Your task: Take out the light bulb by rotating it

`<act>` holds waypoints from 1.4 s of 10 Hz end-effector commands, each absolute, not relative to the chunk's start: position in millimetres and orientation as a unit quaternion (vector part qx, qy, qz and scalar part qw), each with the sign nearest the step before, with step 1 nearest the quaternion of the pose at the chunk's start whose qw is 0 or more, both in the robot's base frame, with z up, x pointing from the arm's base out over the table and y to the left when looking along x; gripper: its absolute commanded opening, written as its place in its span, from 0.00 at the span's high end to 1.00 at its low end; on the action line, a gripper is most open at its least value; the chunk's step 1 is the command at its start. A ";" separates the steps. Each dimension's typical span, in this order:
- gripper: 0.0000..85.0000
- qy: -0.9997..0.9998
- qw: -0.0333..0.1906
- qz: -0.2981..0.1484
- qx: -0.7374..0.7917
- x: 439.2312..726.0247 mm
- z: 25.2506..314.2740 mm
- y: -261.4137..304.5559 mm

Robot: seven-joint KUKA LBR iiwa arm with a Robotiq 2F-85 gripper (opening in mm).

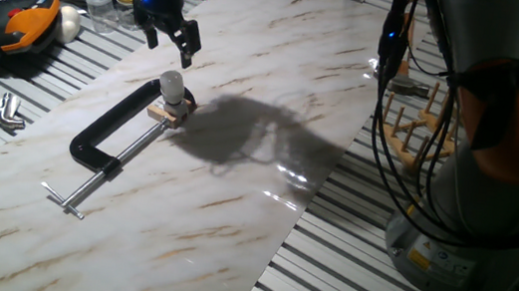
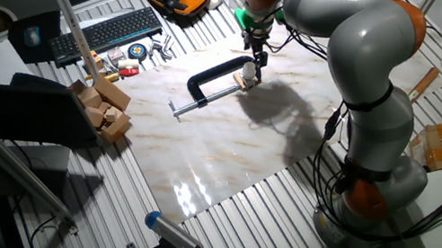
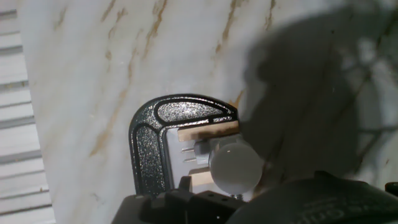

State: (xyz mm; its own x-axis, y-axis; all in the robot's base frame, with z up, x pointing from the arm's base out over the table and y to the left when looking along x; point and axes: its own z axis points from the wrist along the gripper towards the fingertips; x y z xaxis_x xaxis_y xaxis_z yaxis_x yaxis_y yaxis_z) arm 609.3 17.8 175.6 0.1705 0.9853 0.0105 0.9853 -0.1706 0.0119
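Note:
The light bulb (image 1: pixel 171 87), a small frosted white globe, stands upright in a socket held between two tan wooden blocks (image 1: pixel 172 112). The blocks are pinched in the jaw of a black C-clamp (image 1: pixel 108 137) lying on the marble slab (image 1: pixel 233 192). My gripper (image 1: pixel 171 43) hangs a little above and behind the bulb, open, with nothing between its fingers. The other fixed view shows the gripper (image 2: pixel 255 52) just above the bulb (image 2: pixel 248 71). In the hand view the bulb (image 3: pixel 235 165) sits low and right of centre, beside the clamp (image 3: pixel 149 143); the fingertips are at the bottom edge.
An orange and black handset (image 1: pixel 16 23), a white egg-like thing (image 1: pixel 71 22) and clear jars (image 1: pixel 98 4) lie left of the slab. A wooden peg rack (image 1: pixel 419 124) and hanging cables (image 1: pixel 387 92) stand to the right. Wooden blocks (image 2: pixel 105 105) and a keyboard (image 2: pixel 105 32) are on the left too.

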 end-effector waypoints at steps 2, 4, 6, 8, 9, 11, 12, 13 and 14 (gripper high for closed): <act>0.00 0.408 0.000 0.005 0.913 608.9 175.2 17.9; 0.00 0.396 -0.001 0.003 0.918 609.2 174.6 17.8; 0.00 0.389 -0.005 0.003 0.921 608.1 173.4 17.7; 0.00 0.388 -0.010 0.004 0.922 607.5 171.3 17.3; 0.00 0.387 -0.014 0.005 0.922 607.2 171.2 17.4; 0.00 0.382 -0.016 0.002 0.924 607.3 169.8 17.3; 0.00 0.379 -0.015 0.001 0.925 606.7 170.1 17.4; 0.00 0.378 -0.015 0.003 0.926 607.1 169.3 17.3; 0.00 0.378 -0.012 -0.004 0.926 607.2 168.9 17.1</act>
